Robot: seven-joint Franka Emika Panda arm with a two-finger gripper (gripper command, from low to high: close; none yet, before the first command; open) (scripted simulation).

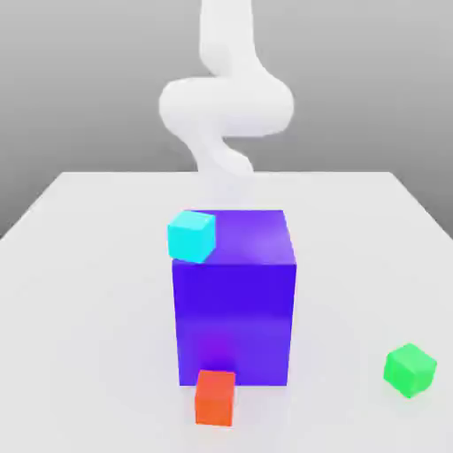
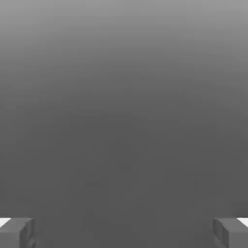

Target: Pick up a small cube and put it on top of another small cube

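Four cubes are sitting on the flat white table point(image 1: 80, 265): a large blue-purple cube point(image 1: 234, 301) at the middle, a small cyan cube point(image 1: 192, 235) showing against its upper corner on the exterior view's left, a small red cube point(image 1: 215, 397) just in front of its base, and the small bright green cube point(image 1: 410, 369) lying well apart toward the exterior view's right. Behind them the white robot arm point(image 1: 226, 102) is rising above the table's far side, while the gripper point(image 2: 124, 232) is holding its two grey fingers point(image 2: 17, 232) spread wide with nothing between them.
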